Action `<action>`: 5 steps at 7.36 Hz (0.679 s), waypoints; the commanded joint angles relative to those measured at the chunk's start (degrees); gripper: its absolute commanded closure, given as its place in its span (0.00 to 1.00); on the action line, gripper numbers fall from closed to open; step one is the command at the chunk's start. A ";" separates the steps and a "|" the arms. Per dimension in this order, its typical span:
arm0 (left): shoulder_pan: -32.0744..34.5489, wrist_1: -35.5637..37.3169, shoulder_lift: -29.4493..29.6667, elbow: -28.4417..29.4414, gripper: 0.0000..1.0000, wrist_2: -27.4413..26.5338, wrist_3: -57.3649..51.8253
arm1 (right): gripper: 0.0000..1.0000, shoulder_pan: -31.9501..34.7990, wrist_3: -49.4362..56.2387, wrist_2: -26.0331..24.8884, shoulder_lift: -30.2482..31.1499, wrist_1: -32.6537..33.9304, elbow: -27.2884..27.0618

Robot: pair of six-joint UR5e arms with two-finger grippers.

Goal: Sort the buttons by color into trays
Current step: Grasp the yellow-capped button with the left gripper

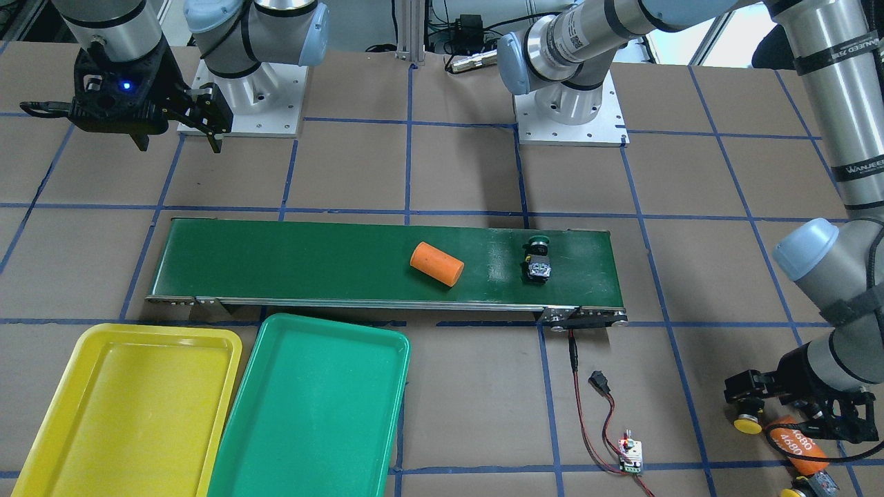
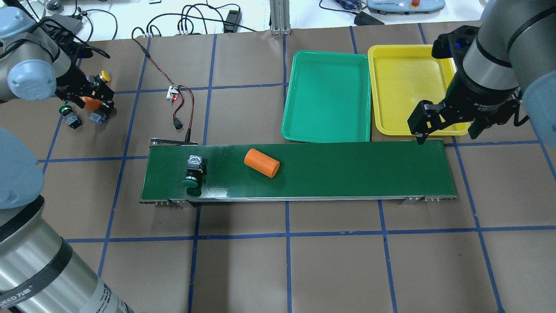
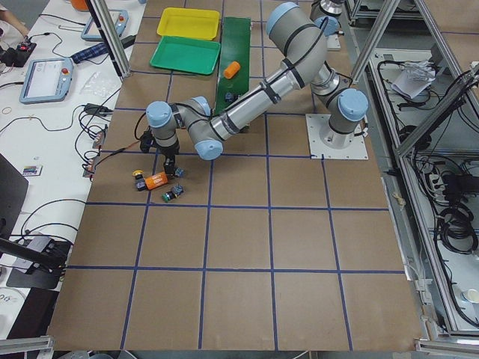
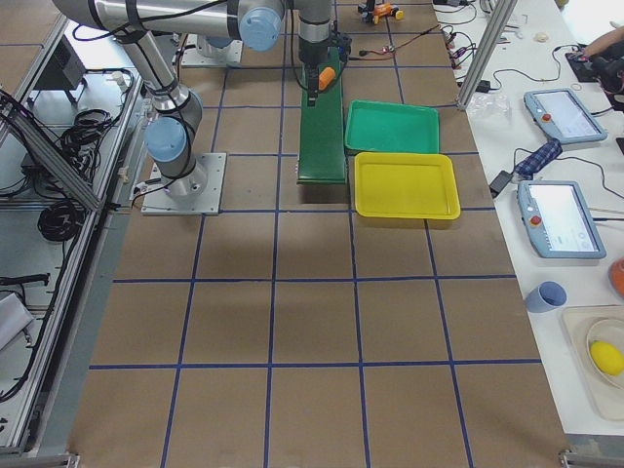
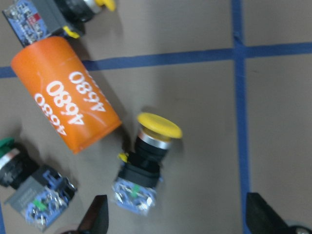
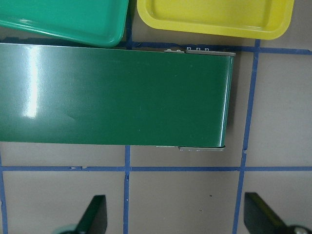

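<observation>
One green button [image 2: 193, 171] lies on its side at the conveyor's left end, also visible as the green button [image 1: 538, 259] in the front view. At the far left, a yellow button [image 5: 151, 146] lies near a green button [image 5: 29, 180] and a second yellow button [image 5: 53, 14]. My left gripper [image 5: 178, 222] hovers open just above this group [image 2: 93, 98]. My right gripper [image 6: 178, 217] is open and empty over the table beside the belt's right end [image 2: 447, 130]. The green tray [image 2: 325, 95] and yellow tray [image 2: 404, 87] hold nothing.
An orange cylinder [image 2: 261, 162] lies mid-belt on the dark-green conveyor [image 2: 347, 169]. A second orange cylinder [image 5: 66, 109] marked 4680 lies among the buttons. A small circuit board with red-black wires [image 2: 174, 92] sits behind the belt's left end.
</observation>
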State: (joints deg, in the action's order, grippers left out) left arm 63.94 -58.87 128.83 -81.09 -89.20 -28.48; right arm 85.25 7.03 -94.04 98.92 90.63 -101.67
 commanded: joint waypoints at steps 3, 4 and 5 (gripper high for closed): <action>-0.13 0.51 1.33 -0.56 0.44 0.25 -0.17 | 0.00 0.01 0.00 -0.09 -0.04 -0.19 -0.11; -0.22 0.51 1.51 -0.30 0.57 0.17 -0.52 | 0.00 0.01 0.00 -0.17 -0.04 -0.19 -0.11; -0.05 0.43 1.42 -0.38 0.89 0.43 -0.87 | 0.00 0.01 0.00 -0.26 0.04 -0.19 -0.46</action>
State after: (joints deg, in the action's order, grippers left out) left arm 63.79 -58.38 130.22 -81.50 -88.94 -28.96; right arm 85.25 7.03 -94.21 98.89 90.44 -101.87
